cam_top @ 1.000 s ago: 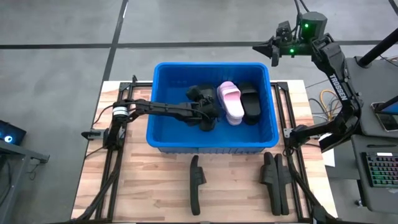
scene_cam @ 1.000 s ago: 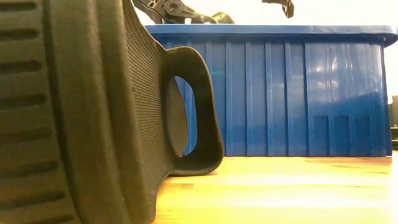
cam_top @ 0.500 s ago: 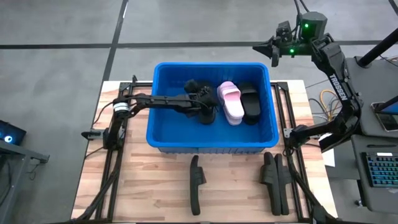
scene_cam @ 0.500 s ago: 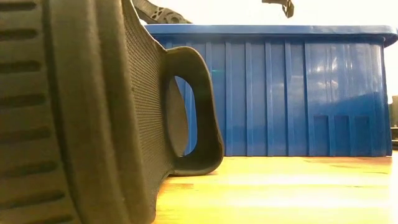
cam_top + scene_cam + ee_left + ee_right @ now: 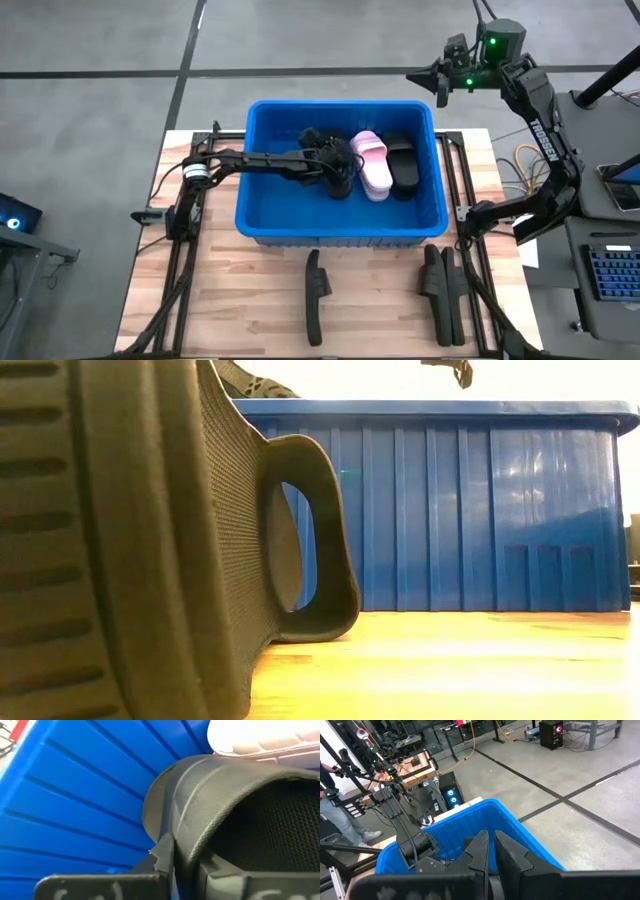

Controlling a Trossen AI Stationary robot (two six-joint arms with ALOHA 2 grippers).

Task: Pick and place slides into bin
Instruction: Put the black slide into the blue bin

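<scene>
The blue bin [image 5: 270, 215] stands at the table's middle. Inside it lie a pink pair of slides [image 5: 372, 165] and a black slide [image 5: 404, 165]. My left gripper [image 5: 322, 165] reaches into the bin from the left and is shut on another black slide [image 5: 338, 178], just left of the pink pair [image 5: 260, 740]. One black slide [image 5: 315, 292] and a black pair [image 5: 440, 290] stand on edge on the table before the bin. My right gripper [image 5: 432, 80] is shut and empty, raised beyond the bin's far right corner. My left gripper pinches the black slide's strap edge [image 5: 186, 847] between its two fingers [image 5: 162, 857]. The fingers come slanting down from the table's left. The slide is inside the bin beside the pink pair; I cannot tell whether it rests on the bin's floor.
The nearest black slide [image 5: 150, 540] fills the left of the low view, with the bin's ribbed wall [image 5: 450, 510] behind it. Black frame rails run along both table sides [image 5: 185, 250]. Beyond the table, the right wrist view shows equipment stands and a person's leg [image 5: 340, 820].
My left gripper has gone toward the bin's far wall and down below the rim, still shut on the black slide, which has moved with it closer to the pink pair.
</scene>
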